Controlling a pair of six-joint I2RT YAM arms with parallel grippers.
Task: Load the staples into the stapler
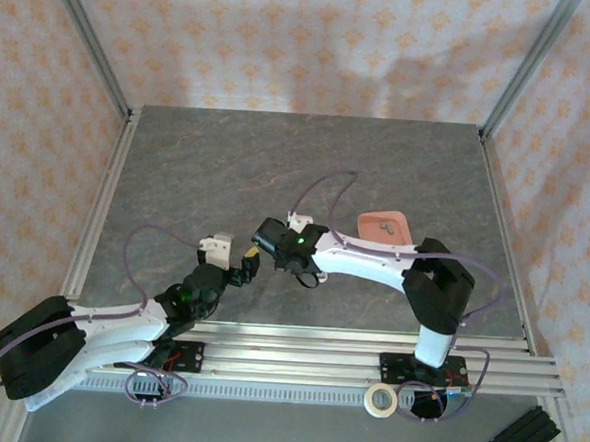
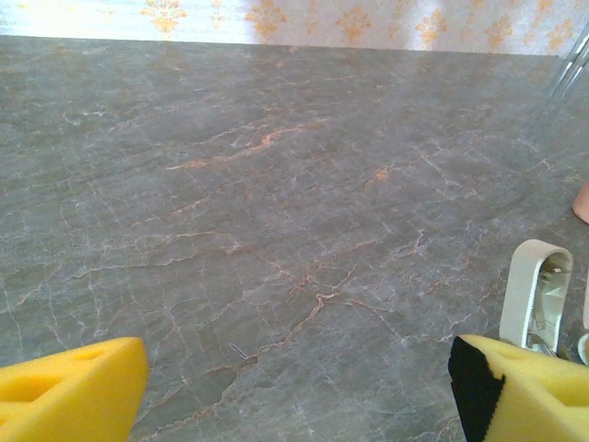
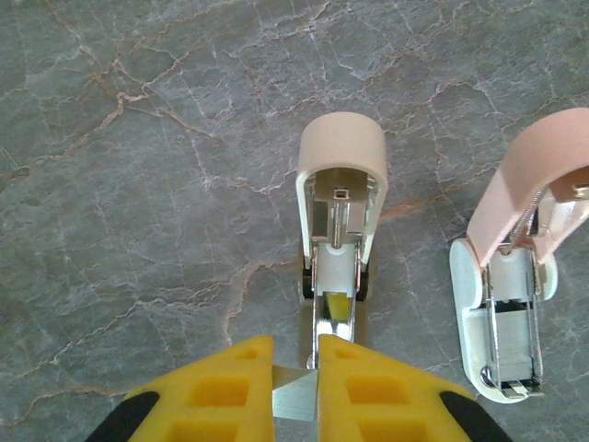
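Yellow right fingers point(image 3: 386, 396) pinch the staples point(image 3: 294, 398) at bottom centre, just below the open stapler point(image 3: 340, 184). Left fingers point(image 2: 74, 387) are spread wide, empty. Loading step, I reckon: next I line up and slide them in.

left gripper point(image 2: 296, 373): jaws wide apart | right gripper point(image 3: 296, 359): jaws pinched together

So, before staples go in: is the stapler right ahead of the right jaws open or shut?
Open. The stapler has its cream cover swung up and away, leaving the metal magazine channel exposed.
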